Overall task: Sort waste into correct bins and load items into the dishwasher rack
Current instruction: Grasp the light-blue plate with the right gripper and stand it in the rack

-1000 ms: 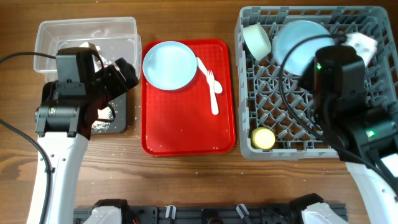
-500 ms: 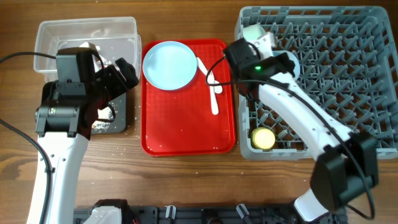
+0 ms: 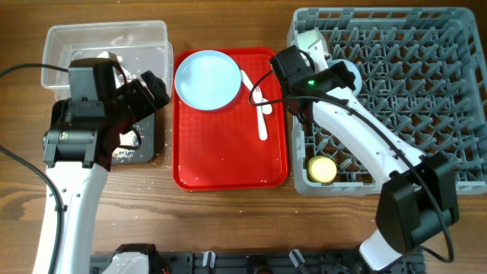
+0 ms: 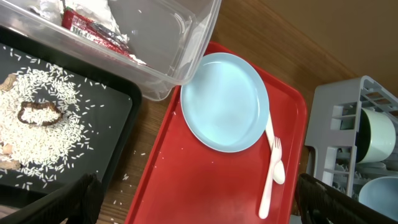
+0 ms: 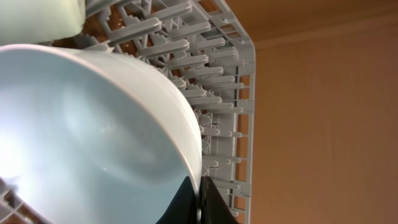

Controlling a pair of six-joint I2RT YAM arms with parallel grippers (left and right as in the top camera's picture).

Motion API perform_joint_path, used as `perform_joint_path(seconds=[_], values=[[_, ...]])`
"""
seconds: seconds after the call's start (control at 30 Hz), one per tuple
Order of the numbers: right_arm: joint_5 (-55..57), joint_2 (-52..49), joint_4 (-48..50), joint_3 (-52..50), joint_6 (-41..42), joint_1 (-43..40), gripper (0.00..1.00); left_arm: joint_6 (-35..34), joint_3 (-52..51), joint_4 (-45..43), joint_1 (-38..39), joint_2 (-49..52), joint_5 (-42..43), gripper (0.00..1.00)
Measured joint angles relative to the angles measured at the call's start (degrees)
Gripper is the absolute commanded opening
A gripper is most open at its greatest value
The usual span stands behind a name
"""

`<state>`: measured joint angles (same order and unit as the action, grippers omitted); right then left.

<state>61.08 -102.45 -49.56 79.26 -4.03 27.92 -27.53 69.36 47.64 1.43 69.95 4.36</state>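
Observation:
My right gripper (image 5: 199, 199) is shut on the rim of the light blue bowl (image 5: 93, 137), held on edge among the pegs at the far left of the grey dishwasher rack (image 3: 426, 114). The bowl (image 3: 348, 74) shows partly behind that gripper (image 3: 340, 76). The pale green bowl (image 3: 310, 42) and the yellow cup (image 3: 322, 169) are in the rack. The light blue plate (image 3: 207, 79) and the white fork and spoon (image 3: 260, 106) lie on the red tray (image 3: 228, 160). My left gripper (image 4: 199, 208) is open and empty near the tray's left edge. The red wrapper (image 4: 93, 31) lies in the clear tub (image 4: 168, 37). Food scraps (image 4: 37, 115) lie in the black tray (image 4: 118, 93).
Rice grains lie scattered on the wood (image 3: 163, 179) beside the black tray (image 3: 141, 144). The clear tub (image 3: 99, 38) overlaps the black tray's far end. The rack's right half holds only upright pegs. Bare wooden table lies in front of the red tray.
My right arm has swung from the rack's right side to its far left corner, with the light blue bowl in its grip. The left arm has not moved.

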Motion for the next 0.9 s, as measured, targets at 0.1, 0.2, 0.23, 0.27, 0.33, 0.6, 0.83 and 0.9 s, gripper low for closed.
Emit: perform_joint_path(seconds=[0.1, 0.2, 0.23, 0.27, 0.33, 0.6, 0.83, 0.9], values=[[-1.4, 0.0, -0.6, 0.0, -1.4, 1.1, 0.40, 0.0, 0.0, 0.0, 0.0, 0.0, 0.0, 1.00], [-3.9, 0.0, -0.7, 0.0, -2.5, 4.2, 0.46, 0.0, 0.0, 0.0, 0.0, 0.0, 0.0, 1.00], [-4.9, -0.1, -0.7, 0.0, -2.6, 5.5, 0.46, 0.0, 0.0, 0.0, 0.0, 0.0, 0.0, 1.00], [-6.4, -0.1, -0.8, 0.0, -2.7, 6.6, 0.47, 0.0, 0.0, 0.0, 0.0, 0.0, 0.0, 1.00], [-9.1, -0.2, -0.9, 0.0, -2.9, 8.4, 0.49, 0.0, 0.0, 0.0, 0.0, 0.0, 0.0, 1.00], [-17.3, -0.2, 1.6, 0.0, -2.4, 10.5, 0.62, 0.0, 0.0, 0.0, 0.0, 0.0, 0.0, 1.00], [-42.4, -0.4, 7.5, 10.2, -0.7, 4.3, 1.00, 0.0, 0.0, 0.0, 0.0, 0.0, 0.0, 1.00], [-58.1, -0.4, 13.2, 12.5, -0.6, 1.7, 1.00, 0.0, 0.0, 0.0, 0.0, 0.0, 0.0, 1.00]])
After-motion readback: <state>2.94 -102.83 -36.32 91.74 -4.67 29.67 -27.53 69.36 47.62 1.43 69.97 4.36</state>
